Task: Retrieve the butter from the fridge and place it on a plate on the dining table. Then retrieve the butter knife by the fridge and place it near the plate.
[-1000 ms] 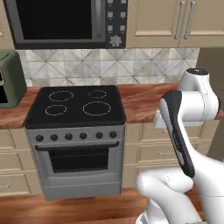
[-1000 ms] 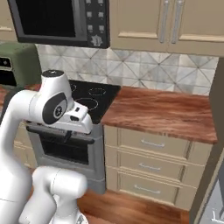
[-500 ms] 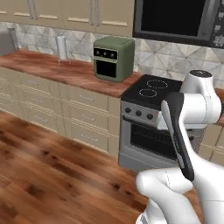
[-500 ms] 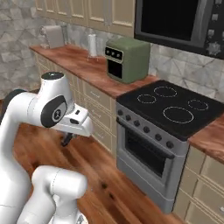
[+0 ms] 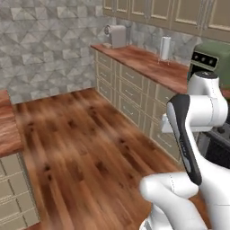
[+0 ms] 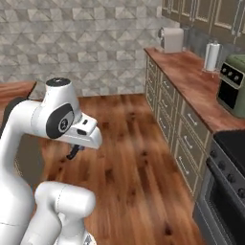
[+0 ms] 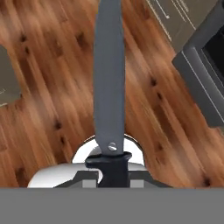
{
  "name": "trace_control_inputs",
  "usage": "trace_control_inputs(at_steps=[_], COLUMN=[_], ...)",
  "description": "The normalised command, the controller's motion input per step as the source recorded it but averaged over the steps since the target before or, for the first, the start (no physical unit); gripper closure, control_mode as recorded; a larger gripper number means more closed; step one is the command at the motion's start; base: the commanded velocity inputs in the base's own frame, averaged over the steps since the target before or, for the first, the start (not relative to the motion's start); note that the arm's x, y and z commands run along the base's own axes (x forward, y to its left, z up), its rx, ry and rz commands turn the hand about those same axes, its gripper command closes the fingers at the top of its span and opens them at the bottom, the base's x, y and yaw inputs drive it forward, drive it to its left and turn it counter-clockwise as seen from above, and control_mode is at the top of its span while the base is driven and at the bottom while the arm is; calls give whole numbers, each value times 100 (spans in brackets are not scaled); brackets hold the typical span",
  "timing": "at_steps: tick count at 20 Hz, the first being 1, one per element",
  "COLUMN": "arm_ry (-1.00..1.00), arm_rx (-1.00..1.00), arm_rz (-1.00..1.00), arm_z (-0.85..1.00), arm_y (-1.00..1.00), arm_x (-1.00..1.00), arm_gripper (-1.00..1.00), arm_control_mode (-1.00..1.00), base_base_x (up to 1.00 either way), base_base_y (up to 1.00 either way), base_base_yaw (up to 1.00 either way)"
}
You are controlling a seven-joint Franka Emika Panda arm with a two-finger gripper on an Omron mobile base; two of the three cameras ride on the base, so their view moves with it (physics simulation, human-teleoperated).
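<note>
Butter knife [image 7: 109,78] is seen in the hand view pinched by its black handle between the gripper [image 7: 108,173] fingers, jaws pressed together on it, grey blade projecting out crosswise to the gripper axis over the wood floor [image 7: 52,87]. In the right base view the gripper [image 6: 74,152] is tucked low under the forearm, with a dark tip showing below it. A counter [image 5: 148,63] with beige drawers, a paper towel roll [image 6: 211,56] and a green toaster oven [image 6: 234,83] are seen along the wall. Judged step: knife in transit toward the dining table. Risks: the hold is taken only at the handle end, so the long blade could be levered and rotated in the pinch, or slipped out, if the base is swung hard. The protruding blade could be clipped on a counter edge or drawer front in a tight turn. Slow turning and a clear margin are advised.
</note>
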Motion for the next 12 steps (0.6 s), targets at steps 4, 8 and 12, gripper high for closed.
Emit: trace_control_inputs(at_steps=[4,8,12], arm_ry=[0,0,0], arm_rx=[0,0,0], arm_rz=[0,0,0], arm_z=[0,0,0], arm_y=[0,0,0], arm_x=[0,0,0], arm_gripper=[100,100,100], arm_control_mode=[100,100,100], base_base_x=[97,100,100], base_base_y=[-13,-13,-32], base_base_yaw=[69,49,26])
